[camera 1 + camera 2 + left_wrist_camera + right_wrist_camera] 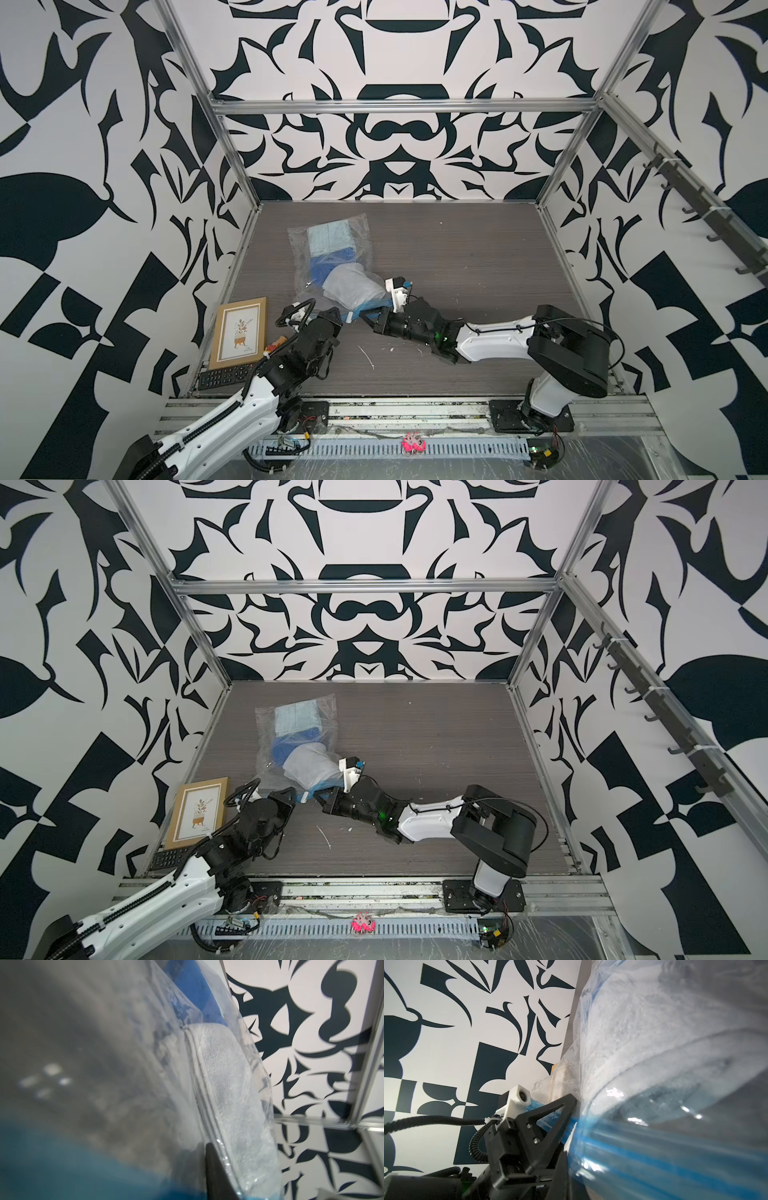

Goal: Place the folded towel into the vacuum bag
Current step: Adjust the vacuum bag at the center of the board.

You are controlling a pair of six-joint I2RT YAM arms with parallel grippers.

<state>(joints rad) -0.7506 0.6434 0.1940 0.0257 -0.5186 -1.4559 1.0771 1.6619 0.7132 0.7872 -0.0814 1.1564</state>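
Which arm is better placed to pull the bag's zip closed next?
Probably left: the left gripper is closing on the vacuum bag at the blue zip strip end, by the white clip; the right gripper holds mid-strip.

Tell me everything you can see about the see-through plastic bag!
The clear, crinkly plastic vacuum bag lies on the grey wood-grain table, bulging with a pale blue towel, a dark blue towel and a white towel. Its blue zip strip is pinched by the right gripper, jaws shut; the left gripper is still closing on it.
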